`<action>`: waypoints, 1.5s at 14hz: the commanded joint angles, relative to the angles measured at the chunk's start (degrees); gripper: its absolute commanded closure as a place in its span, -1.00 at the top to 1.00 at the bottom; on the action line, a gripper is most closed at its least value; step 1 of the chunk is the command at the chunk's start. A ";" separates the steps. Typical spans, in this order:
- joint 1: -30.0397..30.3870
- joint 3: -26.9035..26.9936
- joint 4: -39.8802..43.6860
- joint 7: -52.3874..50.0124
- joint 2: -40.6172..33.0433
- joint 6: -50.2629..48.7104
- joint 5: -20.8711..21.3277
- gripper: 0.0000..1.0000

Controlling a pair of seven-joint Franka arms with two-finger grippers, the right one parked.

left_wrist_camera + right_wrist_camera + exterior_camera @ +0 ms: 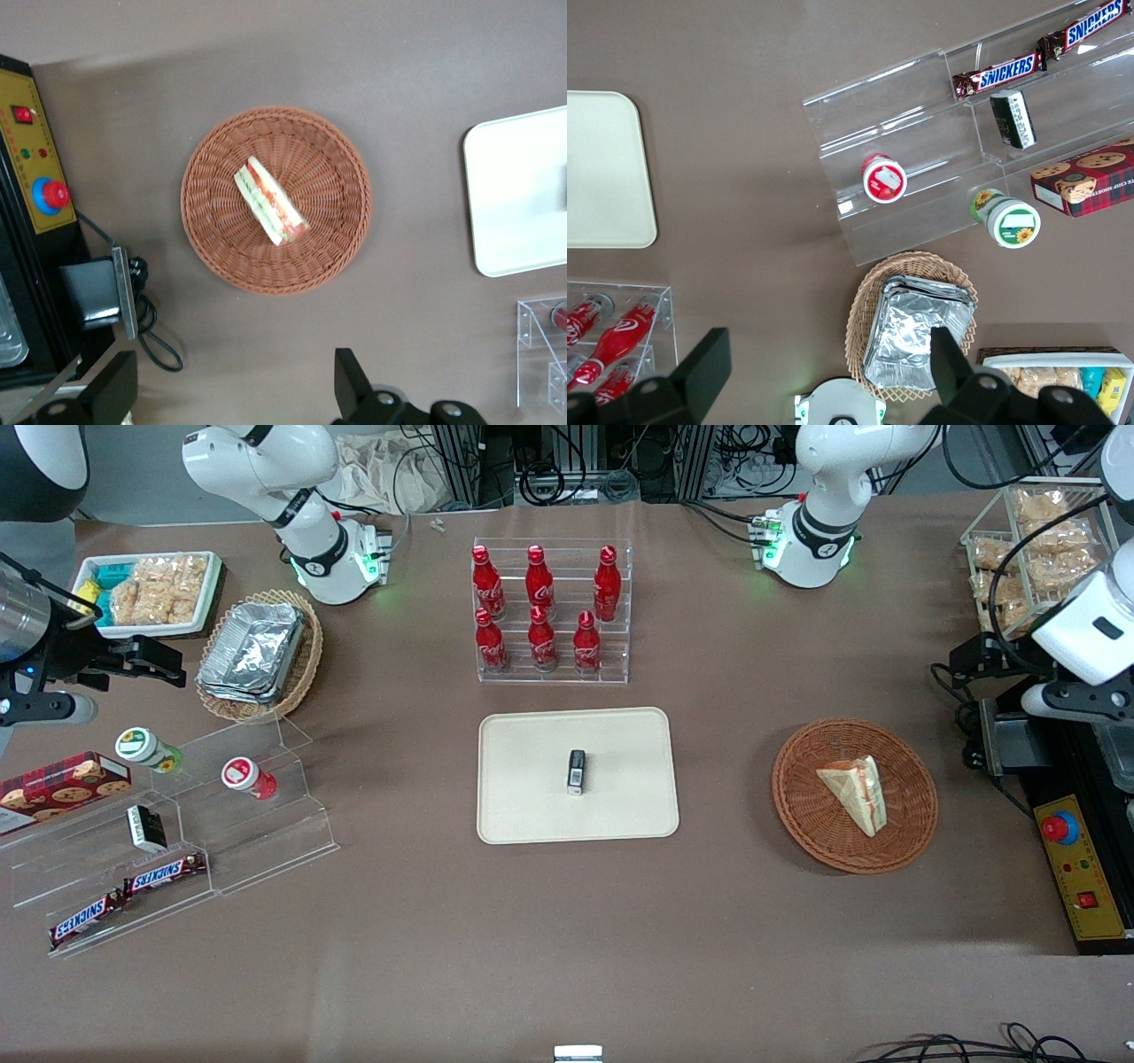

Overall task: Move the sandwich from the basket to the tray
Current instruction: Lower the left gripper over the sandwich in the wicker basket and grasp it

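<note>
Sandwich [855, 791]: lying in basket [912, 833], right of frame centre; tray [532, 815] waiting mid-frame; gripper [235, 394] hovering above, jaws spread wide, holding nothing; advisable: descending centred, pinching across the wedge's flat faces.

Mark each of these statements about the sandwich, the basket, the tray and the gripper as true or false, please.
1. The sandwich lies in the basket. True.
2. The tray holds nothing. False: a small dark packet lies on it.
3. The gripper grips the sandwich. False: it is open, high above the table beside the basket.
4. The basket lies toward the working arm's end of the table from the tray. True.
5. The sandwich is on the tray. False: it is in the basket.
</note>
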 commanded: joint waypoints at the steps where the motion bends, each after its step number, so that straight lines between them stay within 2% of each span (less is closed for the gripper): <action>1: -0.09 -0.34 3.59 0.95 3.16 -2.31 -0.80 1.00; 5: 0.09 -0.16 3.50 -1.75 5.79 -1.70 -0.18 1.00; 7: 0.70 0.19 -0.77 -13.06 6.59 -0.48 -0.45 1.00; 10: 0.70 0.72 -13.51 -16.26 4.66 15.13 -0.54 1.00; 13: 0.53 0.98 -21.87 -25.39 5.45 26.91 -0.27 1.00; 17: 0.53 0.98 -32.77 -31.47 8.17 44.23 -0.18 1.00; 18: 0.53 0.98 -34.80 -31.74 8.87 47.66 -0.18 1.00; 21: 0.53 1.07 -35.18 -34.71 11.16 49.28 -0.27 1.00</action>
